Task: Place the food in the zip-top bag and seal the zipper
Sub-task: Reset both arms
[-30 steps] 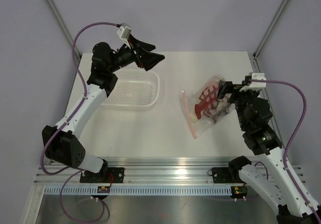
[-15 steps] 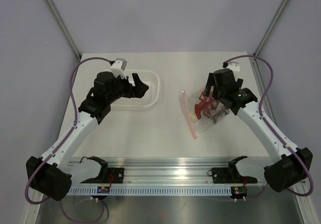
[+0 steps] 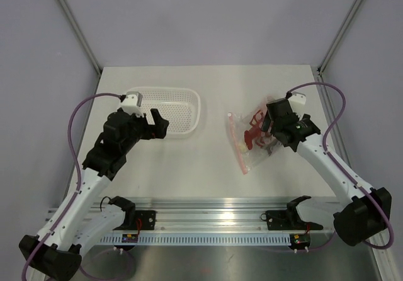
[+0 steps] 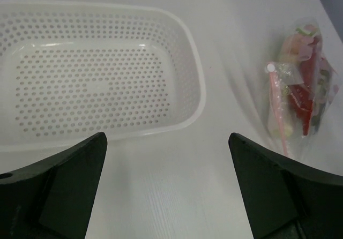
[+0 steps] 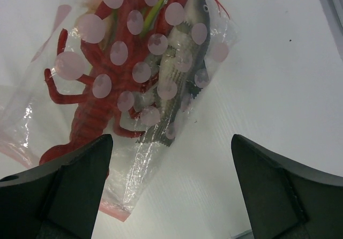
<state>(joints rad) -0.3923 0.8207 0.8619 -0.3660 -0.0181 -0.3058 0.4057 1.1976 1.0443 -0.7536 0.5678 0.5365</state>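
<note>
So the clear crinkly zip-top bag with pink dots is lying flat on the right half of the white table, and the toy food looks to be inside already. The right gripper hangs right over it with jaws spread wide, holding nothing. The left gripper is just as wide and also empty, but it's well apart, at the near right corner of the white perforated plastic basket.

What matters for the next move, I reckon: the thin pink zipper strip runs along the bag's left edge, far to near, drifting a bit right as it comes near. So the mouth faces the left arm, while the right arm is much closer.

The right wrist view shows the contents nicely through the film: red plastic lobster, grey fish beside it, a sliver of green. It barely shows the zipper, though. The left wrist view does catch the strip, a pink line up the bag's edge. From these shots I can't tell if it's pressed shut.
</note>
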